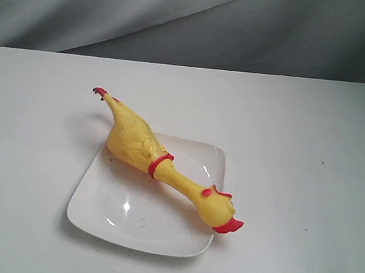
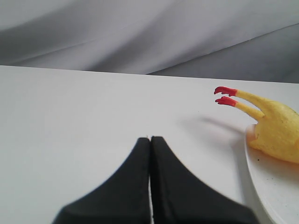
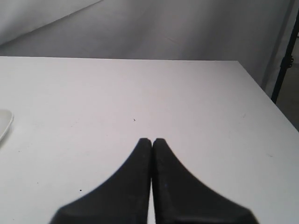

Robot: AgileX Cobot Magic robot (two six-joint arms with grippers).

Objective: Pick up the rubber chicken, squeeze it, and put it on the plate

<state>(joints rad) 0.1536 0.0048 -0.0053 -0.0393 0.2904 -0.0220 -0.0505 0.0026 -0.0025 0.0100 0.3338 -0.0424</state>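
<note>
- A yellow rubber chicken (image 1: 136, 138) lies slantwise across a glossy white square plate (image 1: 121, 212), just left of centre in the exterior view, on a plain white table (image 1: 300, 143).
- Its red feet (image 1: 100, 91) point to the upper left of the frame, past the plate's far rim and lifted off the tabletop.
- Its head (image 1: 217, 206), with red comb and beak, juts over the plate's right edge toward the lower right.
- The fat body covers the plate's upper left corner, and the red neck ring (image 1: 160, 163) sits over the plate's upper middle.
- Small dark specks dot the bare part of the plate at lower left, where a point of light gleams.
- The left gripper (image 2: 150, 139) is closed, its two black fingers pressed tip to tip with nothing between them, over bare table. Its wrist view catches the chicken's feet and rump and a slice of the plate's rim, all well apart from the fingertips.
- The right gripper (image 3: 152, 140) is likewise closed and empty over bare table. Only a sliver of the plate's rim shows at the edge of its view, well apart.
- A creased grey cloth (image 1: 183, 18) hangs behind the table.
</note>
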